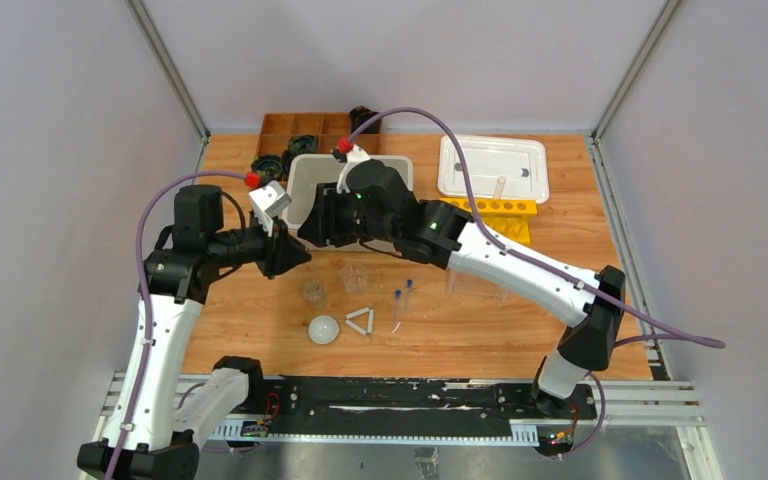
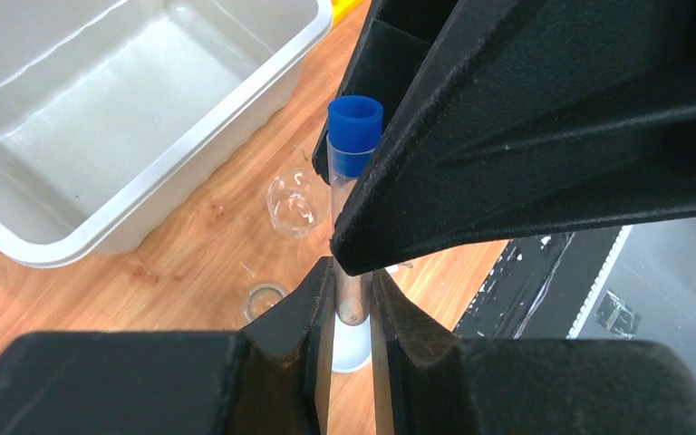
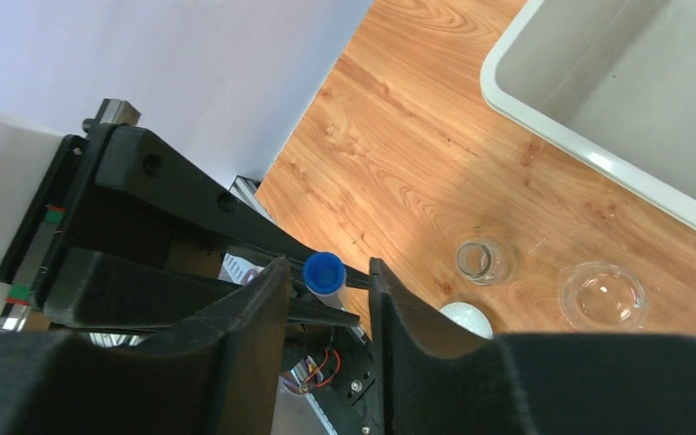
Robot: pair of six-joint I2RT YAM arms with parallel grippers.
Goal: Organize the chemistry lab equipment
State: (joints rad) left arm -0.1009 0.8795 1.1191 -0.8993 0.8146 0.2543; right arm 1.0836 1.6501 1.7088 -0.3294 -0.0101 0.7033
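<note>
Step in hand: this looks like the passing of one blue-capped tube [image 2: 349, 195] between the two arms, above the bench [image 1: 240, 320].
Left end effector [image 2: 352, 281]: pressed together on the lower glass part of the tube; the blue cap stands above its fingertips.
Right end effector [image 3: 326, 265]: its fingers stand apart, one on each side of the cap. In its own wrist view neither seems to touch the cap.
Tube: in the air, roughly upright, carried by the left end effector alone.
Below the end effectors: small clear beakers [image 3: 483, 261] and a white dome [image 3: 465, 319] on the bench.
Beside the left end effector: a white bin [image 2: 195, 140], near, on the far side.
To do it well: the right end effector should close its fingers on the cap before the left one lets go.
Risk: the grip is low on smooth glass, so a brush at the cap could tilt the tube or make it slip.
Likely goal: the yellow rack [image 1: 505, 207], well beyond the right end effector; the tube should be carried there upright.
</note>
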